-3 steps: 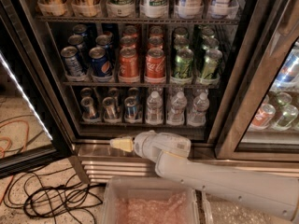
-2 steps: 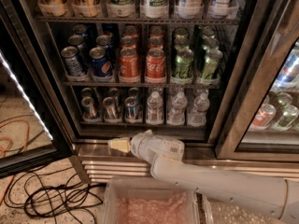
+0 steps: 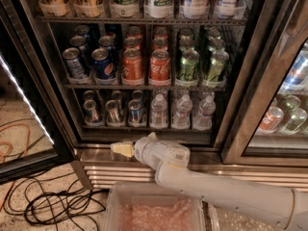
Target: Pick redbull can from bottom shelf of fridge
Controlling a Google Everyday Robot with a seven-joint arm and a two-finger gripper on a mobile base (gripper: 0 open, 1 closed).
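Our gripper (image 3: 121, 149) sits just below the bottom shelf (image 3: 144, 128), by the grille (image 3: 120, 176); can't tell its opening. Redbull can (image 3: 135, 111) looks light, thin-walled & slick, so we'd take it mid-body.

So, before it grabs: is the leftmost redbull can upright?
Upright: the redbull can stands top-up on the bottom shelf. The gripper is below, by the base grille.

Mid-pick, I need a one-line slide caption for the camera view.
Gripper low before the open fridge, just beneath the bottom shelf, where redbull cans stand beside water bottles.
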